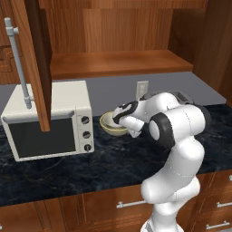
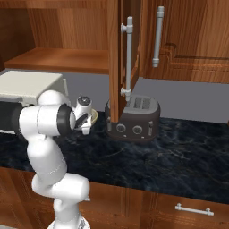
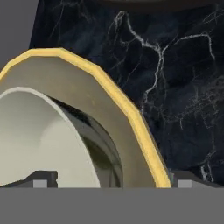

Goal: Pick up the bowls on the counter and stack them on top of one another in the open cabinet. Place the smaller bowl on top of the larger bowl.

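Note:
The larger bowl (image 1: 110, 126), yellowish-beige with a cream inside, stands on the dark marble counter (image 1: 108, 165) just right of the microwave. In the hand view the smaller bowl (image 3: 39, 135), pale grey-white, sits inside the larger bowl (image 3: 94, 94), its greenish-grey outside showing between the two rims. My gripper (image 1: 118, 118) hangs low over the bowls and is open. Its two fingertips (image 3: 43, 179) stand wide apart, one over the small bowl's inside, the other outside the yellow rim. The open cabinet (image 1: 118, 63) with its plank shelf is above and behind.
A white microwave (image 1: 45, 122) stands left of the bowls. The open cabinet door (image 1: 38, 59) with its grey bar handle (image 1: 18, 59) hangs over it. A dark toaster (image 2: 133, 118) sits to the right, and a wall outlet (image 1: 142, 87) is behind.

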You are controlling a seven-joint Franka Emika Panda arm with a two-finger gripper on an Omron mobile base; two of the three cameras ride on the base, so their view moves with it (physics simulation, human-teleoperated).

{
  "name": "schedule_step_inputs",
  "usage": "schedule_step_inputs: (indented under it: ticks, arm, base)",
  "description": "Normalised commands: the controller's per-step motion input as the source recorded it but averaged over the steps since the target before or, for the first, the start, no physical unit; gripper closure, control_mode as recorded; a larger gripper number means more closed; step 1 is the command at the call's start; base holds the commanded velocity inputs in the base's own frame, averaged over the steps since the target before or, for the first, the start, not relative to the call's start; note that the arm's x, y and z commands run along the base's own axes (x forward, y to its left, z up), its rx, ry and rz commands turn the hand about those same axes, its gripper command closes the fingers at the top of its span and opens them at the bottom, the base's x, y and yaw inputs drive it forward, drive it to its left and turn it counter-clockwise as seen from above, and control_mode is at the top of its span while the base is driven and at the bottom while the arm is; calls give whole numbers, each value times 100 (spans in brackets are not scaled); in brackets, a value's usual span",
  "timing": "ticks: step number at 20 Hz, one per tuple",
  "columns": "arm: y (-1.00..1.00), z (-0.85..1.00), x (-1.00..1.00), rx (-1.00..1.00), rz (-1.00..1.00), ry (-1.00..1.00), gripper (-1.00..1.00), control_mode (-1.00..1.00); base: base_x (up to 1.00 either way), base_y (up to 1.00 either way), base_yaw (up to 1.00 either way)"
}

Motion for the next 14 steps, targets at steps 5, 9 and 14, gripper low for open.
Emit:
schedule_step_inputs:
  ticks: [5,9,14]
  arm:
    - [4,-51,30,-5,0,7,-100,-100]
    - [6,-37,9,-3,0,1,100,-100]
    - [0,2,0,0,0,0,100,-100]
  base:
    - [0,0,0]
    - [0,0,0]
    - [0,0,0]
